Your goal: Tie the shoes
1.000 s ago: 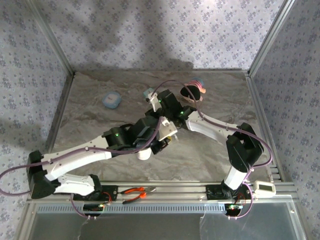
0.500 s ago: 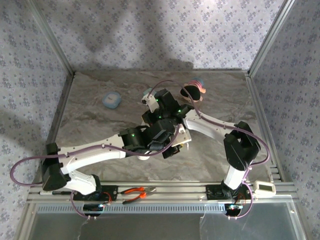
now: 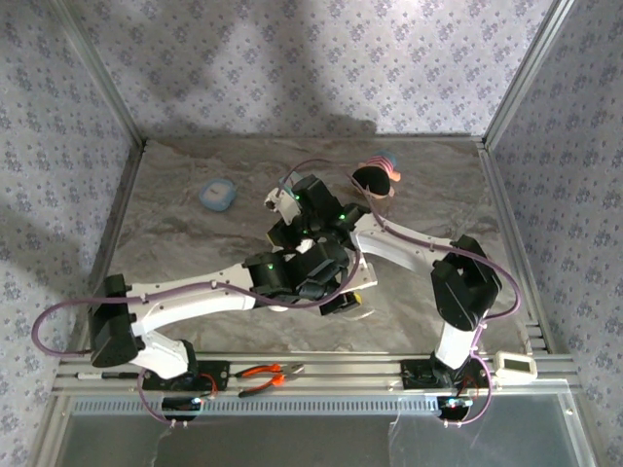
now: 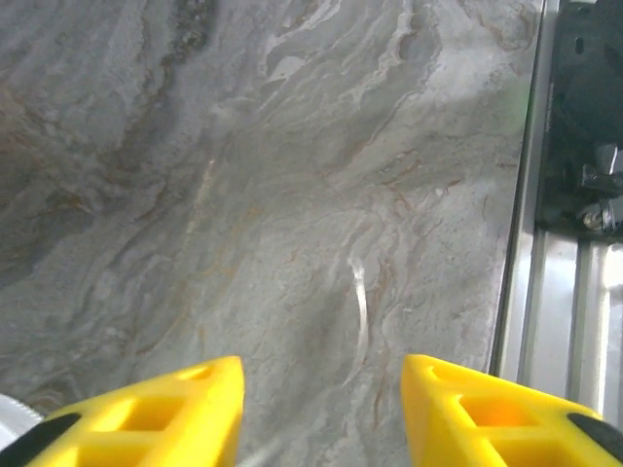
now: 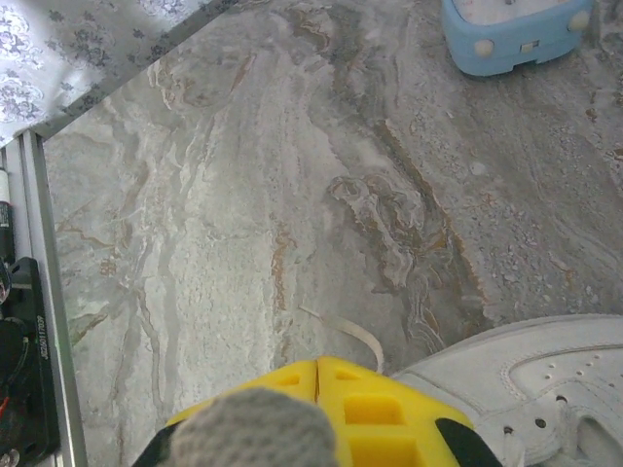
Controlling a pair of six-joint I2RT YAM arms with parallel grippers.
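Observation:
The white shoe (image 5: 545,384) shows its side at the lower right of the right wrist view. In the top view both arms cross over it, and a white bit of the shoe (image 3: 277,305) peeks out below the left arm. My right gripper (image 5: 316,375) is shut, fingertips pressed together. A flat white lace (image 5: 352,334) comes out from behind them; whether it is pinched I cannot tell. My left gripper (image 4: 321,413) is open above bare table, a thin lace (image 4: 362,306) lying past its yellow fingers (image 4: 185,413). From above, the left gripper (image 3: 352,300) sits right of the shoe.
A light blue block (image 3: 217,195) lies at the back left, seen too as the blue block (image 5: 506,34). A dark round object with a pink and blue rim (image 3: 377,178) sits at the back. Red-handled pliers (image 3: 265,374) lie on the front rail (image 4: 555,311).
The left arm has swung right and toward the front, and its jaws went from shut to open. The right arm's wrist has shifted a little to the left.

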